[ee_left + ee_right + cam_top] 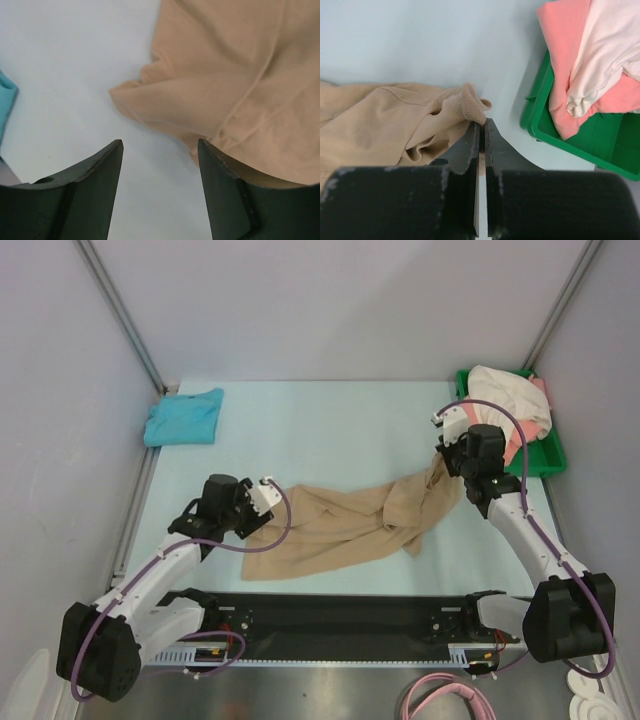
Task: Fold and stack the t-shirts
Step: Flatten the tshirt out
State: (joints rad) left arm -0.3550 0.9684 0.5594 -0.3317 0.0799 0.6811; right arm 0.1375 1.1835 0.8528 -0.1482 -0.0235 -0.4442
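Now pinching the tan t-shirt [350,525] by a ribbed edge in the right gripper [481,131], jaws pressed together on the cloth, near the right edge of the worktop [330,430] just short of the green tray [548,458]. Hovering the left gripper [160,146] spread wide and empty at the shirt's other end, with the loose corner just ahead, toward its right finger. Stretched across the middle, long axis from near-left to far-right, so better reached at the free end by the left arm. Looks rumpled and bunched, twisted narrow near the pinch, nowhere near flat
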